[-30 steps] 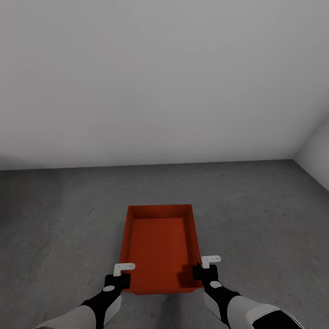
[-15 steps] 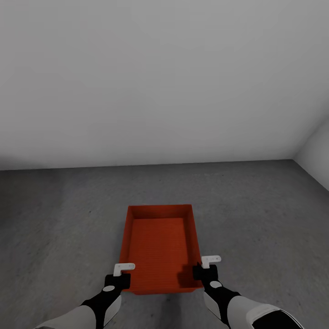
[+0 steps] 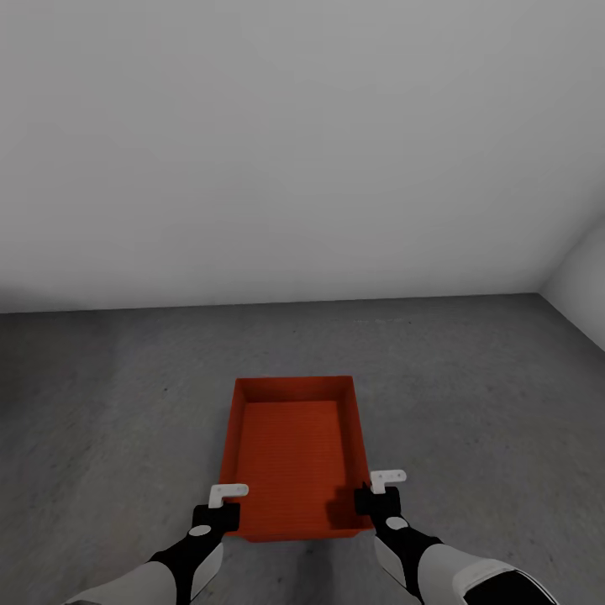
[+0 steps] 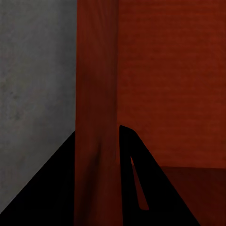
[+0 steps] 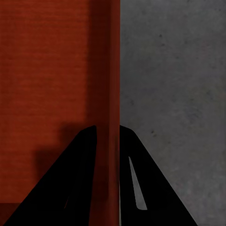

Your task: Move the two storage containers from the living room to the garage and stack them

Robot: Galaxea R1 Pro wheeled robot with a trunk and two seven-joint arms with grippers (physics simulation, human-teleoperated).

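Nothing moved since earlier frame: orange bin [image 3: 294,454] at lower center over garage floor [image 3: 101,403], left gripper [image 3: 220,504] & right gripper [image 3: 378,491] each pinching a side wall.

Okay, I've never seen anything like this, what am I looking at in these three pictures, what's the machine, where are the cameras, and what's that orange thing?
These are simulator renders of a two-armed wheeled robot. The big picture comes from a camera on its head, looking down over both arms. In it, the left gripper and the right gripper each pinch a side wall of one orange-red storage container, an open bin with nothing in it, over a grey concrete-like floor before a pale wall.

The other two pictures come from cameras near each gripper, looking along its dark fingers. There you see a thin wall of the container clamped between the fingers, with floor on one side and the bin's inside on the other. I cannot tell whether the bin rests on the floor.
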